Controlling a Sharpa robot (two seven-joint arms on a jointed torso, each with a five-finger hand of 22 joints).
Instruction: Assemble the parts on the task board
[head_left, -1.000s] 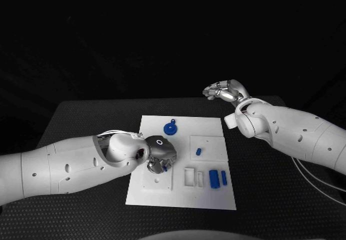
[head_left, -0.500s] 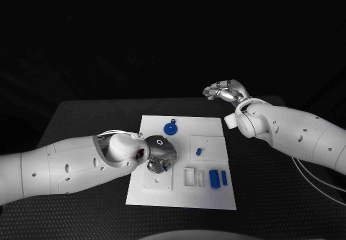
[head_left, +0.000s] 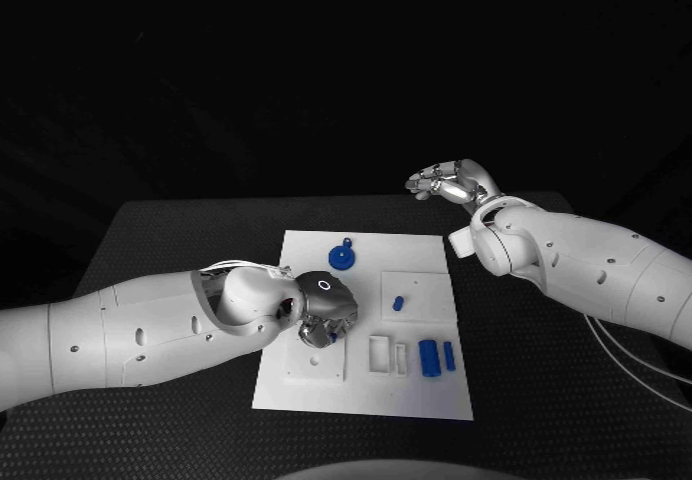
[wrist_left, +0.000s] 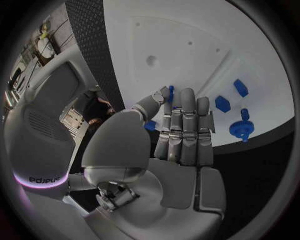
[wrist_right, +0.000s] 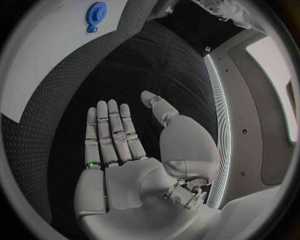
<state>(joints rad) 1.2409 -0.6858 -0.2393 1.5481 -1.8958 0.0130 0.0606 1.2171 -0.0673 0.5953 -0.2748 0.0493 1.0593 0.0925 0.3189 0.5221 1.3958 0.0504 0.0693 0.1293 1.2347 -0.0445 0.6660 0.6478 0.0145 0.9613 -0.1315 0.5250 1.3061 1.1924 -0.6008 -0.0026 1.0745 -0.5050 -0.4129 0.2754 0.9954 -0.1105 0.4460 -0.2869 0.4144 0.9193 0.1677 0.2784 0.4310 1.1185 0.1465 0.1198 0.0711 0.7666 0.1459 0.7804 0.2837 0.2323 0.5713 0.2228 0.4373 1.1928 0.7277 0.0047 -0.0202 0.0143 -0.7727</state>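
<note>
Left robot hand (head_left: 320, 318) low over the task board's (head_left: 310, 252) left side, fingers held together, thumb and a fingertip pinching a small blue part (wrist_left: 170, 92) above the raised white block (head_left: 315, 366). Mid-board: blue round part (head_left: 342, 258) near the far edge; small blue peg (head_left: 397, 302) on a white plate; two blue pieces (head_left: 436, 357) by the empty slots (head_left: 388, 354) toward the near right. Right robot hand (head_left: 450, 182) raised beyond the board's far right corner, fingers partly curled and side by side, palm bare, over the dark counter (head_left: 173, 240).

Likely risk – slender pinch slipping, or part meeting its hole tilted and jamming. Open counter on both sides; left forearm crowding the board's left edge.
</note>
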